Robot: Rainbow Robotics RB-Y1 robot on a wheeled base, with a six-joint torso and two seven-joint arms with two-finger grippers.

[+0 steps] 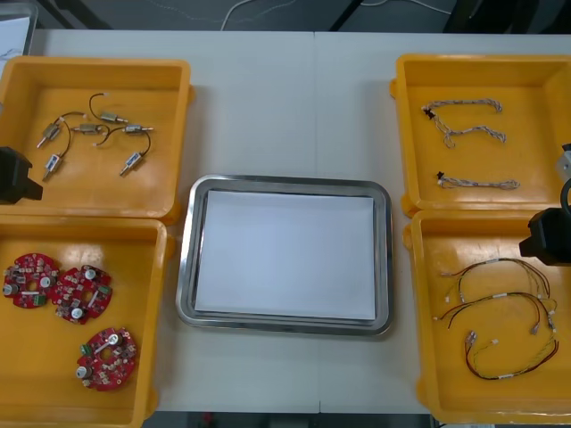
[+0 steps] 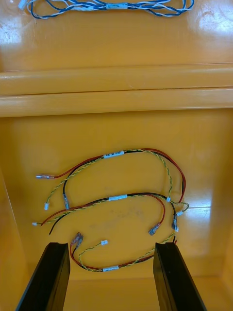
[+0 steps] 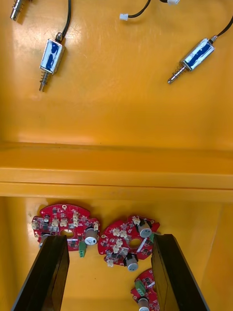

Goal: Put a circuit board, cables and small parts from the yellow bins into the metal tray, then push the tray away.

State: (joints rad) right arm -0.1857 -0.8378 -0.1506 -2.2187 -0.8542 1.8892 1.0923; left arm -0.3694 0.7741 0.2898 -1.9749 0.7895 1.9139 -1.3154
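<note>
— How is the light over the table (image 1: 268, 107)?
— Bright and even, coming from above. The yellow bins (image 1: 143, 192) throw only thin, soft shadows onto it along their edges.
— Any glare?
— The metal tray (image 1: 184, 267) gleams along its rim, with dark reflections on its left and near sides. Its white inside is bright and flat, with a grey shade along the left wall.
— And close up?
— On the right, pale shiny patches lie on the bin floor beside the blue and white cable (image 2: 107, 7), and there is a weaker sheen by the red and yellow cables (image 2: 116, 197). On the left, the small metal parts (image 3: 51, 54) catch bright highlights.
</note>
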